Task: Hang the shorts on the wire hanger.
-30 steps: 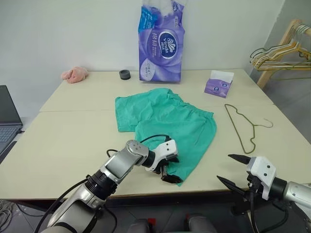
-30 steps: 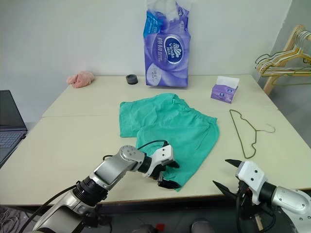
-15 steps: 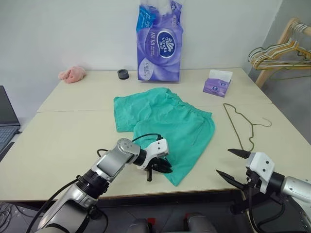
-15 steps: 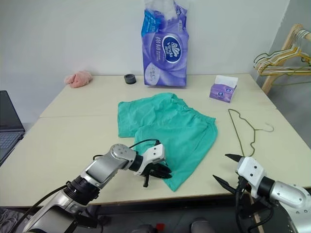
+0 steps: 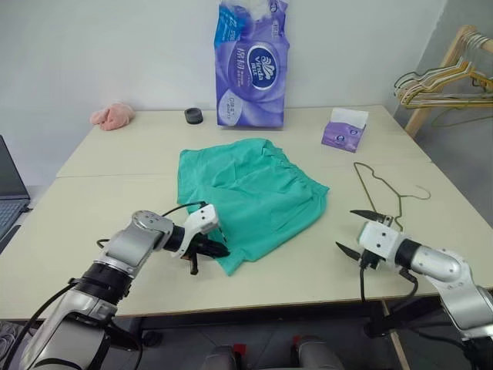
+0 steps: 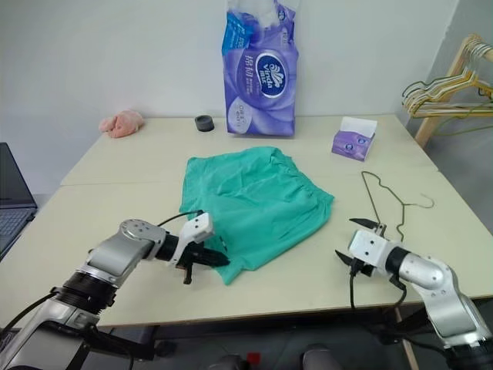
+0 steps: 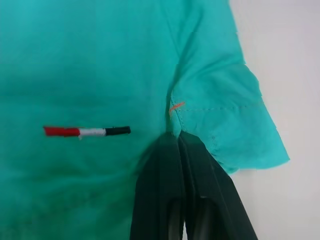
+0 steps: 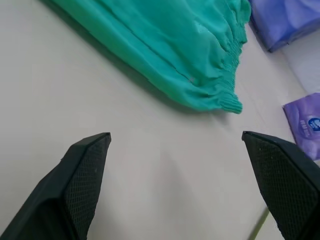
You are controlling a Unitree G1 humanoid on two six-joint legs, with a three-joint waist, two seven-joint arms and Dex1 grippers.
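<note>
Cream table (image 5: 92,208), teal shorts (image 5: 254,189) spread flat at its middle, long axis running from far left to near right, left gripper (image 5: 218,250) clamped on the near hem, wire hanger (image 5: 377,193) lying beside, hook pointing right, right gripper (image 5: 356,233) spread wide near it

A laptop (image 6: 14,204) pokes in at the head view's edge, most of it cut off. The hangers on the wooden rack (image 5: 447,77) run out of the picture too. In the left wrist view the shorts (image 7: 100,75) spill past three edges, and the left tool (image 7: 186,142) covers the hem it pinches. The print on the small tissue box (image 5: 343,131) is too small to read.
</note>
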